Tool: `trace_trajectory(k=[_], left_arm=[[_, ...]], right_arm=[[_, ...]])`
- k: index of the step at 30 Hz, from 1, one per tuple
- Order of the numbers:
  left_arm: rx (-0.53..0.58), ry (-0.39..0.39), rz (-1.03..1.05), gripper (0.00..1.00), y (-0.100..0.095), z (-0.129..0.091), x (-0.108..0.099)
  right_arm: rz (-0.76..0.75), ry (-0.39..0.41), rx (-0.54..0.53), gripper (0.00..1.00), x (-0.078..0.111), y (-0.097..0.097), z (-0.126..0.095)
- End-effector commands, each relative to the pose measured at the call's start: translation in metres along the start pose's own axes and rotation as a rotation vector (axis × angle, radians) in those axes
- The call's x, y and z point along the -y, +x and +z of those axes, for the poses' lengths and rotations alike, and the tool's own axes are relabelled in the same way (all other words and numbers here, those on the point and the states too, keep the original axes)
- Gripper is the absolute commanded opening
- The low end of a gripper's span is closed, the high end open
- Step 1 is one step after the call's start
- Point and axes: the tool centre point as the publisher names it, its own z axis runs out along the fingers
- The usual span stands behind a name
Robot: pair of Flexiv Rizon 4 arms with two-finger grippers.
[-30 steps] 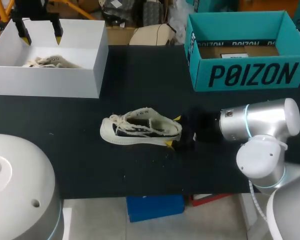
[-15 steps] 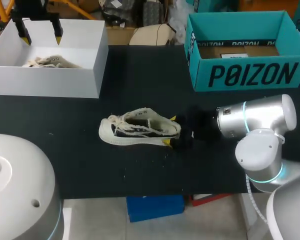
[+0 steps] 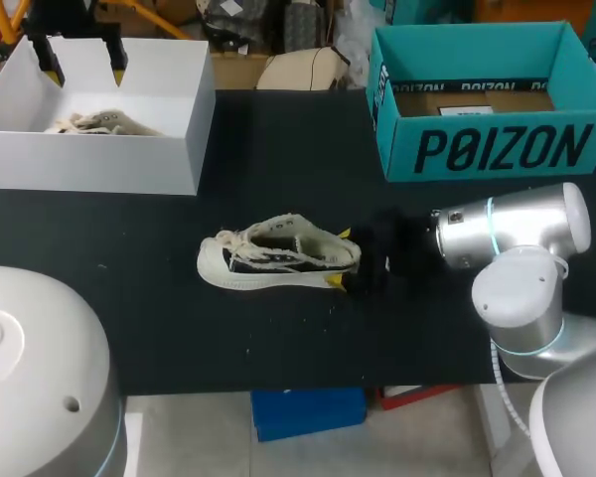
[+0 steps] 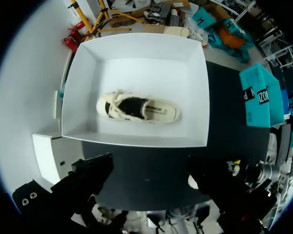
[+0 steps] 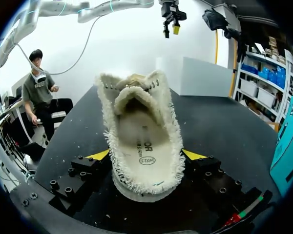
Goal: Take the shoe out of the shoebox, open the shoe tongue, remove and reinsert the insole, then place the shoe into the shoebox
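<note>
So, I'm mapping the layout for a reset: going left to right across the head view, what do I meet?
White open cardboard box → loose cream canvas shoe → teal cardboard shoebox.

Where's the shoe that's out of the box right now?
Head view: shoe at the table's middle, heel held between the right gripper's fingers.

The cream low canvas shoe (image 3: 278,253) is rough woven cloth, frayed to fuzz along its edges, with a smoother pale sole. The black tabletop (image 3: 278,149) looks matt. The white open box (image 3: 159,164) and the teal open box (image 3: 477,149) are smooth matt cardboard. The right arm's silver shell (image 3: 507,238) is glossy.
</note>
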Motion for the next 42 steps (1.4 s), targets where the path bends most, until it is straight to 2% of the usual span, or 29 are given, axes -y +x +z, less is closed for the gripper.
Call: trace_trajectory(k=[1, 8, 19, 35, 37, 39, 42], left_arm=[[0.057, 0.033, -0.016, 1.0, 0.027, -0.019, -0.02], [0.108, 0.071, -0.043, 1.0, 0.075, -0.023, -0.047], [0.002, 0.069, 0.1, 1.0, 0.151, -0.018, -0.095], [0.002, 0.069, 0.1, 1.0, 0.151, -0.018, -0.095], [-0.01, 0.075, 0.101, 1.0, 0.148, -0.023, -0.085], [-0.004, 0.082, 0.087, 1.0, 0.153, -0.023, -0.084], [-0.018, 0.08, 0.103, 1.0, 0.167, -0.017, -0.093]], right_arm=[[0.001, 0.001, 0.001, 0.0, 0.002, -0.001, 0.001], [0.001, 0.001, 0.001, 0.0, 0.002, -0.001, 0.001], [0.001, 0.001, 0.001, 0.0, 0.002, -0.001, 0.001], [0.001, 0.001, 0.001, 0.0, 0.002, -0.001, 0.001], [0.001, 0.001, 0.001, 0.0, 0.002, -0.001, 0.001], [0.001, 0.001, 0.001, 0.0, 0.002, -0.001, 0.001], [0.001, 0.001, 0.001, 0.0, 0.002, -0.001, 0.001]])
